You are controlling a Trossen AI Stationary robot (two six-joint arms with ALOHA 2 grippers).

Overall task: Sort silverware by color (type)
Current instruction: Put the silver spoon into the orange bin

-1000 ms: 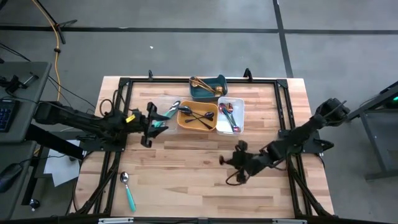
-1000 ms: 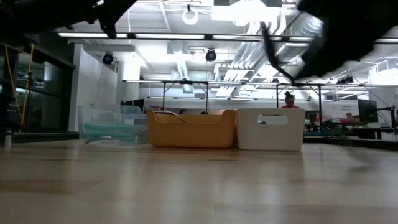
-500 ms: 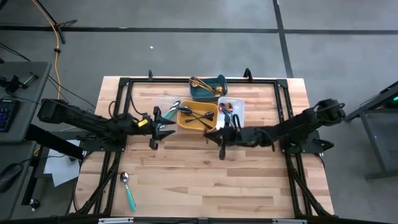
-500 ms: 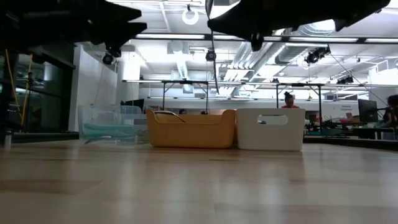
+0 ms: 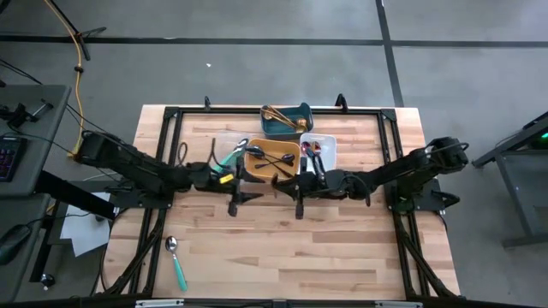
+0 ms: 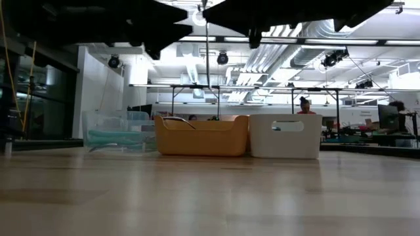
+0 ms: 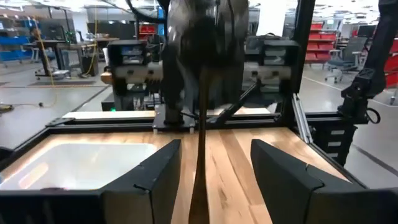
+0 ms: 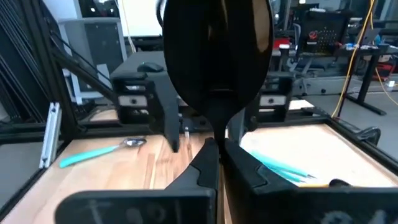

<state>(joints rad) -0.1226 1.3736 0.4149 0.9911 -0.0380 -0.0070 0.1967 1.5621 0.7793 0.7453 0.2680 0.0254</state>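
My right gripper [image 8: 216, 149] is shut on a black spoon [image 8: 217, 56] over the middle of the table, just near of the trays [image 5: 291, 186]. My left gripper [image 7: 216, 149] faces it from the table's left [image 5: 250, 192]. It is open, and its fingers show on either side of the spoon's hanging handle [image 7: 201, 143] without touching it. A teal-handled spoon [image 5: 175, 261] lies flat on the table near the front left corner. My right gripper pinches the black spoon's handle just below the bowl [image 8: 216, 127] between its two fingers. The fingers come level from the table's right and lie across the handle. The spoon stands upright and clear of the table, bowl above the fingers and handle hanging below.
At the table's far middle stand a clear tray [image 5: 224, 147] with teal-handled pieces, an orange tray [image 5: 272, 171] with black pieces, a white tray [image 5: 329, 154] with pink-purple pieces and a teal tray [image 5: 295, 127] with gold pieces. Bare wood lies toward the near edge.
My right gripper has swung from the near right part of the table up and toward the trays, tipping level, and stayed shut. My left gripper has moved toward the table's right and stayed open. The two now face each other.
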